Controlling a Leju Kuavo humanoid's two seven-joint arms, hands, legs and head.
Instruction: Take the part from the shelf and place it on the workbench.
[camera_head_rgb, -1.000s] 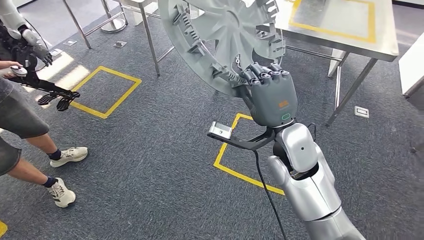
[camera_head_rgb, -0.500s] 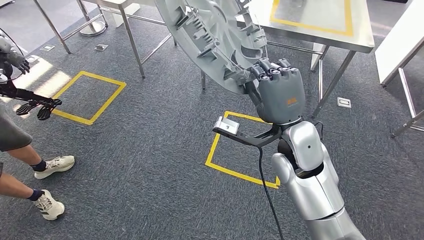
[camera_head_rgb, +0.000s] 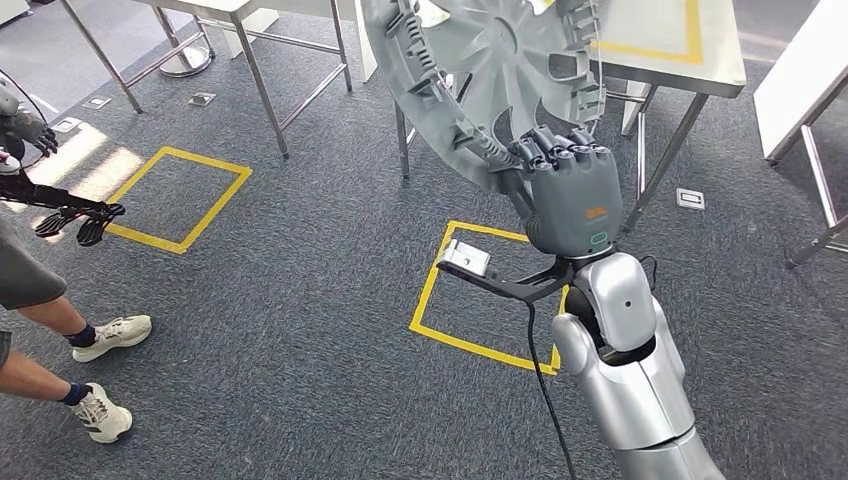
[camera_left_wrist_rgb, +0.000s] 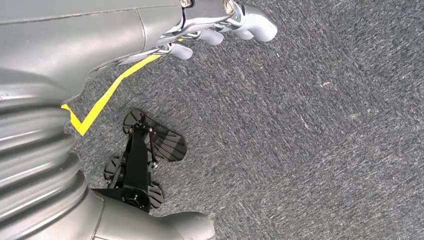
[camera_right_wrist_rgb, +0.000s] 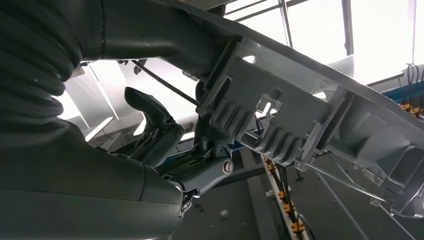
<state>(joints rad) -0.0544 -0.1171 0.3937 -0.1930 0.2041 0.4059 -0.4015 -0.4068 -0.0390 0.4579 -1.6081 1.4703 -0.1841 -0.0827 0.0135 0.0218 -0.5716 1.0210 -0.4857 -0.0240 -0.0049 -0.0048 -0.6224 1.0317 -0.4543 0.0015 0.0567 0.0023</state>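
Grey ribbed part (camera_head_rgb: 490, 70); dark grey speckled carpet (camera_head_rgb: 300, 300); yellow tape squares (camera_head_rgb: 180, 200); silver right arm (camera_head_rgb: 620, 370).

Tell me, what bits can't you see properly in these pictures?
- Grey part: head view, top cut off by the picture's edge.
- Right hand: head view, fingertips hidden behind the part's rim.
- Person: head view, body cut off at the left edge.
- Workbench: head view, partly hidden by the part.

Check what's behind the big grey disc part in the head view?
Behind the grey part, gripped at its lower rim by the right hand, stands a steel workbench with yellow tape. Its legs show below the disc; much of its top is hidden.
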